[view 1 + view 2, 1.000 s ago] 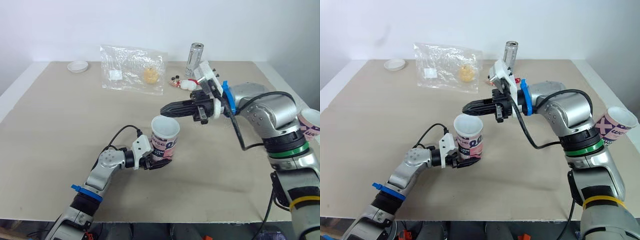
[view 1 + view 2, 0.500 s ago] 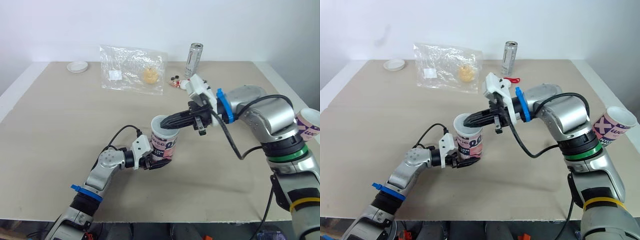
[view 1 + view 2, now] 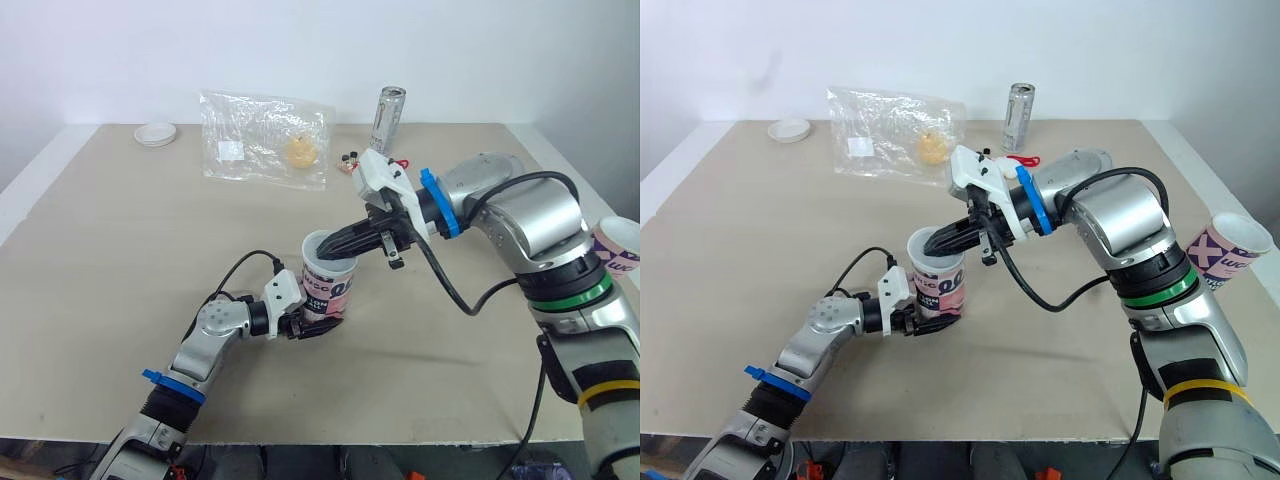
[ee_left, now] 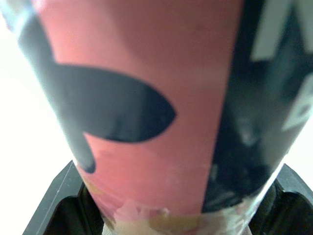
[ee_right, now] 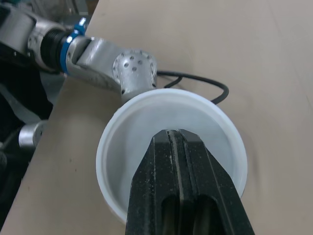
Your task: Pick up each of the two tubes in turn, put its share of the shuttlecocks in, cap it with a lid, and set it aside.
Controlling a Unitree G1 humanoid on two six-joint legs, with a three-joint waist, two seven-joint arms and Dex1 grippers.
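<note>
A pink, black and white tube (image 3: 329, 283) stands upright near the table's front middle, its mouth up. My left gripper (image 3: 306, 323) holds its lower part; the left wrist view shows the tube wall (image 4: 161, 98) between the black fingers (image 4: 54, 203). My right gripper (image 3: 331, 246) is shut, fingers pressed together, tips dipped into the tube's mouth (image 5: 171, 100). The fingers hide the tube's bottom. A second tube (image 3: 1228, 250) stands upright at the table's right edge. A white lid (image 3: 156, 132) rests at the far left.
A clear plastic bag (image 3: 265, 135) holding a yellowish lump lies at the back middle. A metal can (image 3: 389, 118) stands at the back, with small red and white bits (image 3: 352, 160) beside it. A black cable (image 3: 245, 265) loops from my left wrist.
My right gripper has come down and leftward from just above and right of the tube, and its tips now sit inside the mouth. The left gripper and tube have stayed put.
</note>
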